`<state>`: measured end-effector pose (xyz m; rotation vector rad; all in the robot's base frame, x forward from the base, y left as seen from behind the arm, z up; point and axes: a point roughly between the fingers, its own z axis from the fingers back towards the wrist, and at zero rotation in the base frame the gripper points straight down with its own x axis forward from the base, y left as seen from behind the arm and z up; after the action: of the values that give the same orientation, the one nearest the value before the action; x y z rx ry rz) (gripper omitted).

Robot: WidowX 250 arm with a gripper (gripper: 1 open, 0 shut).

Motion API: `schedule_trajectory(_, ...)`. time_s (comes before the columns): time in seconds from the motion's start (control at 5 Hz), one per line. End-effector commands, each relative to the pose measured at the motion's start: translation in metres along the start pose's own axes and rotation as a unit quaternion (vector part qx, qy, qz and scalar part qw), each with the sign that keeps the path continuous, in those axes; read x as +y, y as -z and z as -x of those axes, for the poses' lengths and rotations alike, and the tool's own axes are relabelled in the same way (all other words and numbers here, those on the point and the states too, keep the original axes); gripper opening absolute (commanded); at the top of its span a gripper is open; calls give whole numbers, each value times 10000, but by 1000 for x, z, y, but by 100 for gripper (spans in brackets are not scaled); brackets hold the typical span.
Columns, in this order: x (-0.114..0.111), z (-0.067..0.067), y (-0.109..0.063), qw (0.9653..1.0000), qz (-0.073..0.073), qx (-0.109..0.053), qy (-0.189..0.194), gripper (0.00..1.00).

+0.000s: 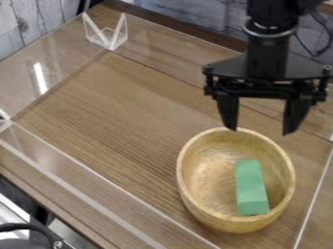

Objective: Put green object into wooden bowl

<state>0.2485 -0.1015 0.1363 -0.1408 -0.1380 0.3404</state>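
Observation:
The green object [250, 187], a flat bright-green block, lies inside the wooden bowl [196, 183] toward its right side. The bowl is round and light tan and sits at the front right of the table. My gripper [262, 124] hangs above the bowl's far rim, open, with its two black fingers [232, 117] spread wide and nothing between them. It is clear of the block.
A wood-grain tabletop [117, 107] is ringed by low clear plastic walls [53, 165]. A small clear plastic bracket [107, 34] stands at the back left. The bowl sits close to the right wall.

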Motion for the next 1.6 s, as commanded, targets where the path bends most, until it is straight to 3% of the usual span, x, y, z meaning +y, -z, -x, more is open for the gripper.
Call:
schedule_trajectory(0.0, -13, -5, -4, 9991, 259, -233, 237, 100)
schedule_trajectory(0.2, -17, -2, 11, 9986, 247, -182, 437, 100)
schedule_trajectory(0.4, -4, -3, 9, 9983, 183, -114, 534, 100)
schedule_trajectory(0.6, 27, -14, -3, 9981, 172, -223, 557, 100)
schedule_trajectory(1.0, 92, -41, -18, 9958, 148, -612, 663, 100)
schedule_trajectory(1.2, 132, -56, -17, 9928, 90, -701, 968, 100)
schedule_trajectory(1.4, 155, -62, -5, 9911, -4, -688, 1137, 100)
